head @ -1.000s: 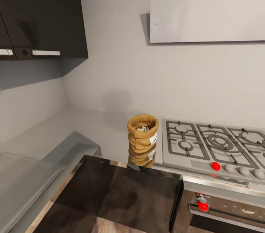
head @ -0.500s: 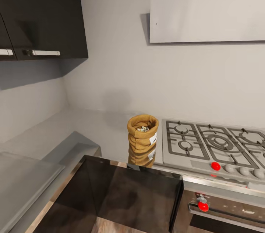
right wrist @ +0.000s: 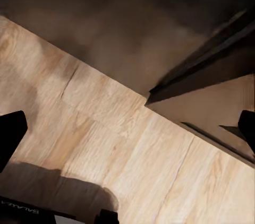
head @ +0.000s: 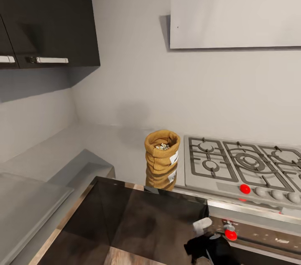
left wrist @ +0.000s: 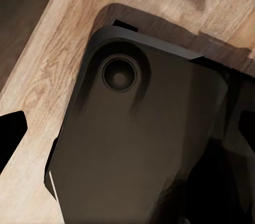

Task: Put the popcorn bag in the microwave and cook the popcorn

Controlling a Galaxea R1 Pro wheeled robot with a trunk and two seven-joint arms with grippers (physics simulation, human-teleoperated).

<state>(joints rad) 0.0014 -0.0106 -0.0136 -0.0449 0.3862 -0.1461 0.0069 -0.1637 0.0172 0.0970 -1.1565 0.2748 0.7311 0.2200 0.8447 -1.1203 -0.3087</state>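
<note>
The popcorn bag [head: 161, 160] stands upright on the grey countertop [head: 104, 148], right against the left edge of the hob. A small heap of pale popcorn [head: 162, 146] lies in its open mouth. A black and white part of my right arm [head: 207, 245] pokes up at the lower right of the head view, well below and in front of the bag. My left gripper [left wrist: 127, 131] is open over the robot's dark base [left wrist: 143, 144] and wooden floor. The fingers of my right gripper [right wrist: 127, 128] are spread wide over wooden floor beside a dark cabinet. The microwave is out of view.
A grey gas hob [head: 242, 164] with red knobs lies right of the bag, above a dark oven front [head: 255, 238]. Dark wall cabinets [head: 50, 14] hang at the upper left, a pale hood [head: 234, 14] at the upper right. Dark cabinet fronts [head: 138, 219] drop below the counter edge.
A black and white part of my right arm has come up into the lower right of the head view. The bag and the camera have not moved.
</note>
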